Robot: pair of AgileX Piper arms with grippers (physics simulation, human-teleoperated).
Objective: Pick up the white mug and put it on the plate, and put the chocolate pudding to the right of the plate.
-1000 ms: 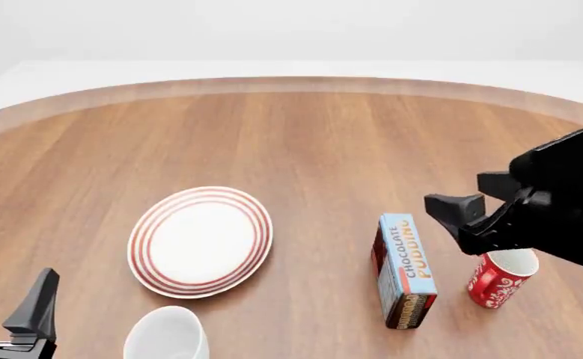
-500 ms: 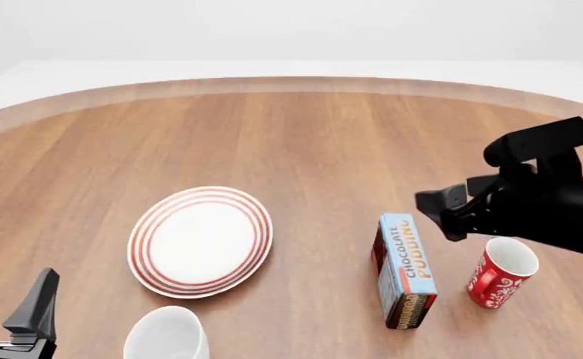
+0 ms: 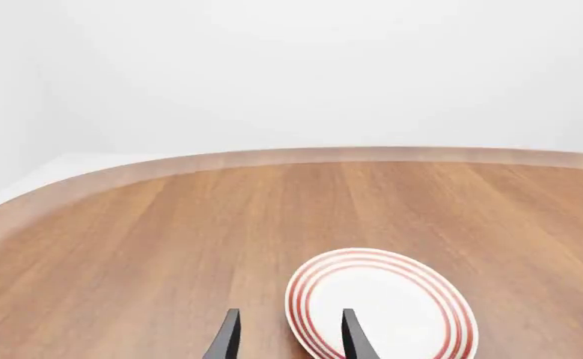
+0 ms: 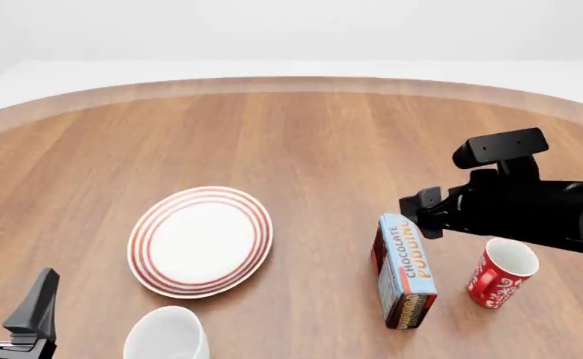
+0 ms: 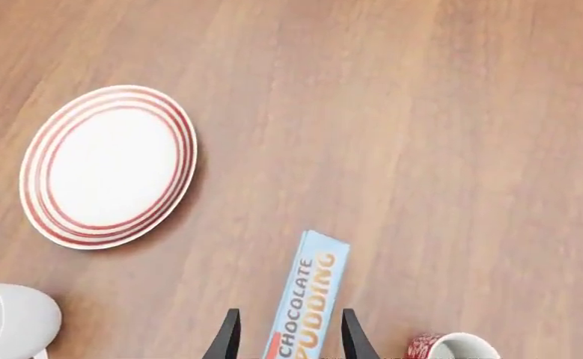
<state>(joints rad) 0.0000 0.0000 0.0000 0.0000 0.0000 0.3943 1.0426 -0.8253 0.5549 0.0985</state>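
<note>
Nothing's done yet: plate point(image 4: 200, 241) is bare, mug point(image 4: 168, 335) sits just in front of it, pudding point(image 4: 405, 268) is well off to its right untouched, right gripper point(image 5: 284, 336) spread above it, left gripper point(image 3: 287, 340) spread too.

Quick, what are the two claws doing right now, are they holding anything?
Left claw: open, holding nothing, low near the plate.
Right claw: open, holding nothing, fingers either side of the chocolate pudding.

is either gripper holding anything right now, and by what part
Nothing is held. Left gripper is open beside the white mug; right gripper is open above the chocolate pudding.
</note>
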